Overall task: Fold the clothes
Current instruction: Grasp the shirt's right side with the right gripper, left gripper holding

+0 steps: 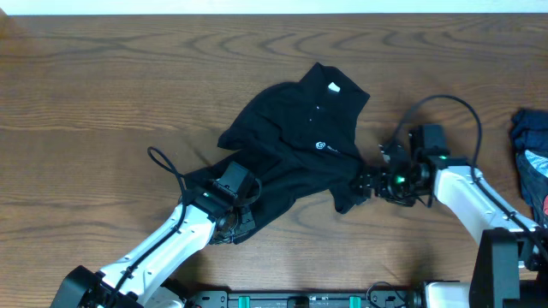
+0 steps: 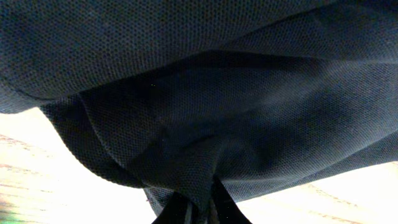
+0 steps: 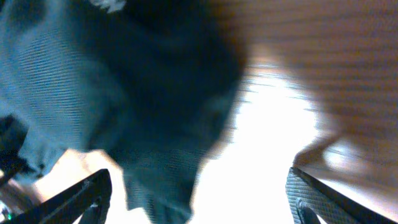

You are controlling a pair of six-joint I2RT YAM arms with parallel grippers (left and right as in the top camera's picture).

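Note:
The clothes [image 1: 300, 141], a black collared top with a small white logo and a white tag, lie crumpled mid-table. At the top's lower-left edge my left gripper [image 1: 242, 205] is shut on the fabric. In the left wrist view the fingertips [image 2: 214, 208] pinch a gathered fold of the black cloth [image 2: 205, 93], which fills the frame. My right gripper [image 1: 360, 183] is at the top's lower-right corner. In the right wrist view the right gripper [image 3: 199, 199] stands open, and a blurred flap of the cloth [image 3: 168, 174] hangs between its fingers, nearer the left finger [image 3: 87, 196].
A dark blue bundle with red and pale patches [image 1: 533, 150] lies at the table's right edge, behind the right arm. The left arm's black cable [image 1: 167, 167] loops over the wood to the left of the top. Bare wood table [image 1: 103, 94] surrounds the top.

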